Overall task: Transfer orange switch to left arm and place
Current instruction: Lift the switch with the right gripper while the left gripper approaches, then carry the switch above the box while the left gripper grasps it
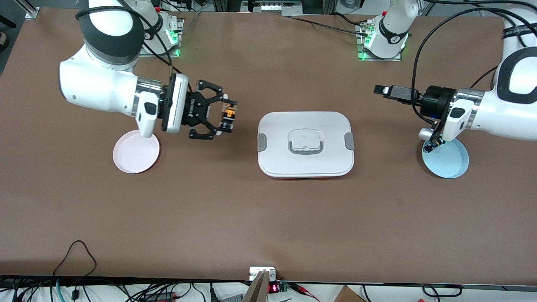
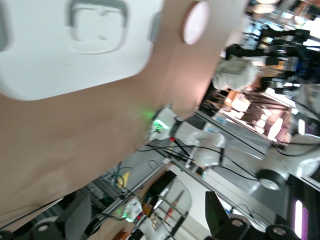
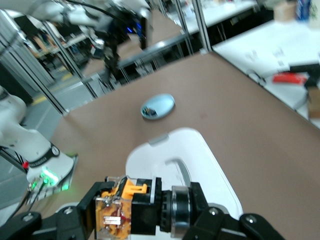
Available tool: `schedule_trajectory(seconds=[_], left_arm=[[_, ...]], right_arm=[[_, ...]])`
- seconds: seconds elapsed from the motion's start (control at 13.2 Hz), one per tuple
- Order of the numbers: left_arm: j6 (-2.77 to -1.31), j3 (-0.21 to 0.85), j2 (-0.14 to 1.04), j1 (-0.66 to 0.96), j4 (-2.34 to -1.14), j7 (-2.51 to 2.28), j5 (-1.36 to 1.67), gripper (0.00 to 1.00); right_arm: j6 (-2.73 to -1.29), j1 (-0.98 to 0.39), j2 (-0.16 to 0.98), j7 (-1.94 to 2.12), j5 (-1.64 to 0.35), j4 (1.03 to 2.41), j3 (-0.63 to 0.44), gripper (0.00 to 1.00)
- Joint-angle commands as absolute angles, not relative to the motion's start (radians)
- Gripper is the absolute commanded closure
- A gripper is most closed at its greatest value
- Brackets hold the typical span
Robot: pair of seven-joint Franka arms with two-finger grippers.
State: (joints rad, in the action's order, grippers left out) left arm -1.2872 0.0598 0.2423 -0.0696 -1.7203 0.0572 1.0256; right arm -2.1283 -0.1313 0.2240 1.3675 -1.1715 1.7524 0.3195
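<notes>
The right gripper (image 1: 228,116) hangs over bare table between the pink plate (image 1: 136,151) and the white box (image 1: 306,144), clenched on the orange switch (image 1: 229,113). The left gripper (image 1: 381,89), over the table above the blue plate (image 1: 451,161), moves with fingers spread.

White box (image 1: 306,161) (grey clips), pink plate (image 1: 136,157), pale blue plate (image 1: 451,161), brown table (image 1: 268,226).

No word or number can be read for certain. White lettering (image 1: 191,107) runs along the black body of the right gripper (image 1: 227,117), too small to make out. A small display (image 1: 273,288) at the table's near edge shows red lit digits, not legible. A dark round logo (image 1: 394,40) sits on the left arm's base, and faint lettering (image 1: 518,31) marks a band on that arm
</notes>
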Motion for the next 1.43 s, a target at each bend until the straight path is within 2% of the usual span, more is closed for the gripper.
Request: schedule_trajectory(seconds=[0.0, 0.23, 0.38, 0.6, 0.75, 1.06, 1.21, 1.28, 1.36], left_arm=[[-1.319, 0.064, 0.302, -0.029, -1.723, 0.126, 1.260, 0.00], [-1.477, 0.066, 0.298, 0.069, -1.753, 0.247, 1.408, 0.00], [-1.558, 0.064, 0.291, 0.126, -1.798, 0.303, 1.520, 0.00], [-1.663, 0.066, 0.284, 0.198, -1.801, 0.310, 1.546, 0.00], [-1.677, 0.074, 0.281, 0.221, -1.813, 0.310, 1.575, 0.00], [-1.848, 0.198, 0.253, 0.219, -1.861, 0.310, 1.677, 0.03], [-1.853, 0.204, 0.252, 0.219, -1.861, 0.305, 1.675, 0.15], [-1.850, 0.204, 0.250, 0.219, -1.861, 0.295, 1.675, 0.30], [-1.842, 0.204, 0.249, 0.210, -1.861, 0.285, 1.675, 0.41]], right_arm=[[-2.129, -0.165, 0.247, 1.543, -1.355, 1.750, 0.321, 0.91], [-2.132, -0.244, 0.290, 1.785, -1.642, 1.755, 0.321, 0.91], [-2.131, -0.265, 0.302, 1.842, -1.727, 1.759, 0.321, 0.91], [-2.131, -0.271, 0.322, 1.894, -1.769, 1.752, 0.321, 0.91], [-2.132, -0.284, 0.322, 1.898, -1.778, 1.750, 0.321, 0.91], [-2.144, -0.331, 0.333, 1.914, -1.827, 1.752, 0.319, 0.91], [-2.149, -0.333, 0.333, 1.910, -1.827, 1.752, 0.319, 0.91], [-2.149, -0.334, 0.333, 1.907, -1.827, 1.752, 0.319, 0.91], [-2.149, -0.334, 0.331, 1.902, -1.827, 1.752, 0.319, 0.91]])
